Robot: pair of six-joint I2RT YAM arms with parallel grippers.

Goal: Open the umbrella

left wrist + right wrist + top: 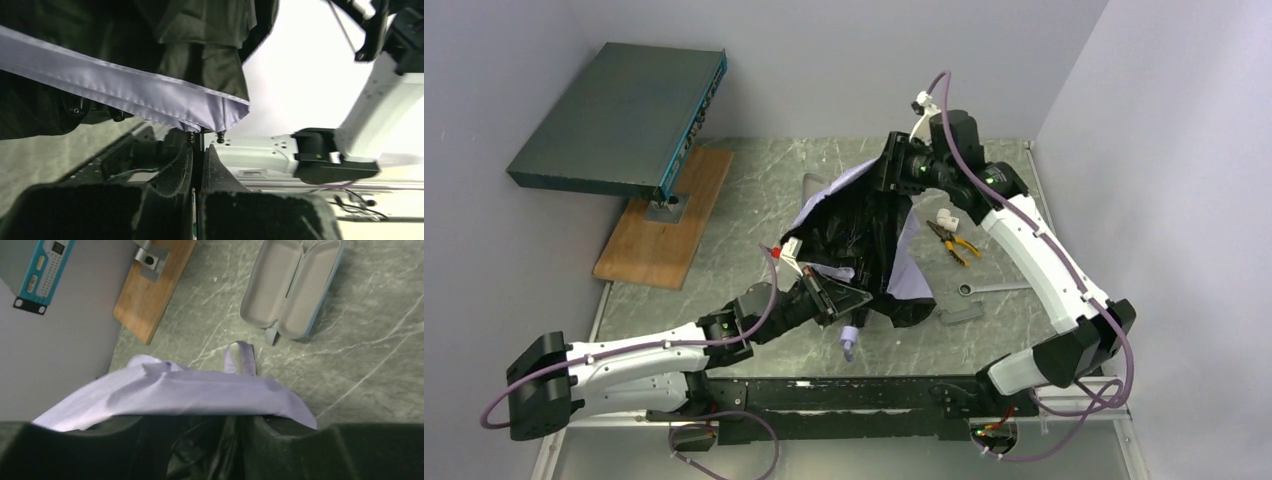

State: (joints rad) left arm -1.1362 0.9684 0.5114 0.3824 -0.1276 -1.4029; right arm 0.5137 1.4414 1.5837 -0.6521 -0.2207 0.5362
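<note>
Umbrella (pixel 869 255) mid-table (pixel 754 200), half collapsed, dark lining up, lavender edges showing, between both claws. Left gripper (pixel 200 167) at near end, just above pale handle (pixel 849 344), fingers pressed almost together on thin black shaft (pixel 200 144). Right gripper (pixel 205 442) at far end, fingers under canopy fabric (pixel 190 392); cannot tell whether pinching.

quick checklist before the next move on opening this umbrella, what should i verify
1. Left fingers closed on the shaft of the umbrella: ok.
2. Right fingers gripping the canopy: cannot tell, fabric hides the contact.
3. Canopy spread: not ok, it is slack and folded.
4. Handle free, poking out toward the arm bases: ok.
5. Room on the right: probably not ok, pliers and wrench lie close beside the canopy.
</note>
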